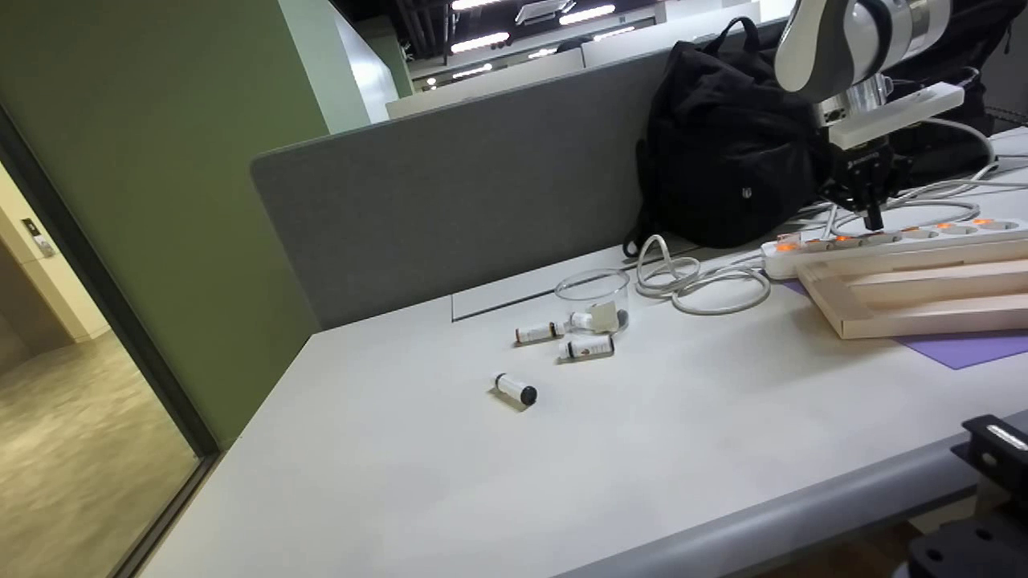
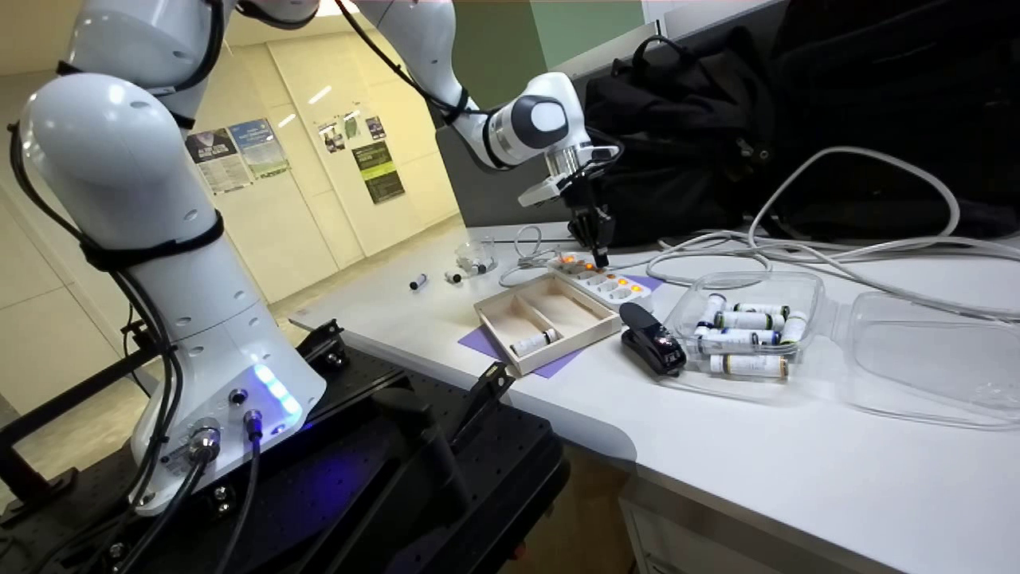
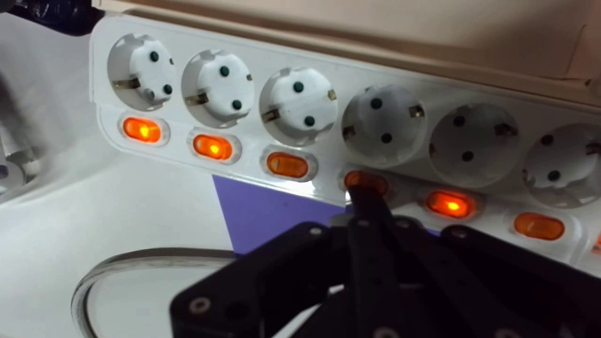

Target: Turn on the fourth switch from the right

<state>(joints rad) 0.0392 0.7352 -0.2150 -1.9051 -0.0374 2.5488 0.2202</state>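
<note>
Wrist view shows one strip (image 3: 328, 162) with six sockets (image 3: 298, 105) and a row of six switches (image 3: 287, 165); another orange patch (image 3: 598, 245) is cut off at the right edge. Three switches glow brightly: first, second and fifth from the left. Three look dim: third, fourth and sixth. The gripper (image 3: 364, 193) has its two jaws together over the fourth switch (image 3: 375, 181), partly hiding it; whether they touch it cannot be told. In an exterior view, one tray (image 2: 586, 332) stands just beside the strip with one vial (image 2: 534, 341) in it, and one open box (image 2: 757, 289) holds several, too overlapped to count. Three more vials (image 1: 514, 389) lie near one cup (image 1: 590, 293).
</note>
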